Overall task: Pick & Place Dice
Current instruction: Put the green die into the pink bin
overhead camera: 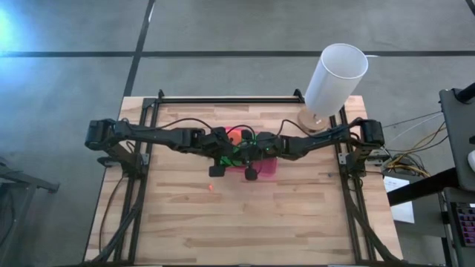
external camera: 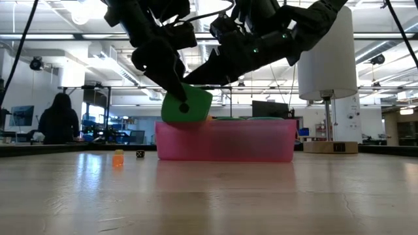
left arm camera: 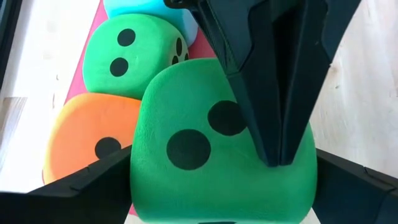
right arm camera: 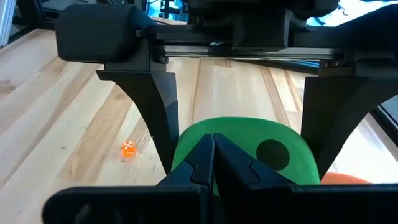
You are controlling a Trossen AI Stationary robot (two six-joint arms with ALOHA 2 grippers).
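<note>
One bright green die [left arm camera: 205, 155] sits between the fingers of my left gripper [left arm camera: 221, 193], which is open around it over the left end of the pink bin [external camera: 225, 140]. My right gripper [right arm camera: 214, 158] is shut, and its tips rest on the same die [right arm camera: 249, 140]. A second green die [left arm camera: 130, 53], the orange die [left arm camera: 81, 140] and the teal die [left arm camera: 146, 9] lie packed together in the bin behind it. In the low view the held die [external camera: 187, 106] is tilted at the bin's top edge. Both arms meet over the table's middle [overhead camera: 236, 152]. My left gripper has the green die between its two open fingers [right arm camera: 158, 121], one on each opposite side face, with the two-pip face [left arm camera: 186, 146] showing between them. The die is tilted at the bin's left end; I cannot tell whether it touches the bin. My right gripper has its shut fingertips [left arm camera: 273, 143] against the die's two-pip face, beside one pip [left arm camera: 227, 118], coming from the table's right side.
A tiny orange die [external camera: 118, 158] and a tiny dark die [external camera: 140, 155] lie on the bare wood left of the bin. The tall white cylinder [overhead camera: 335, 78] stands on a wooden base at the table's far right. A person [external camera: 59, 117] is in the room behind.
</note>
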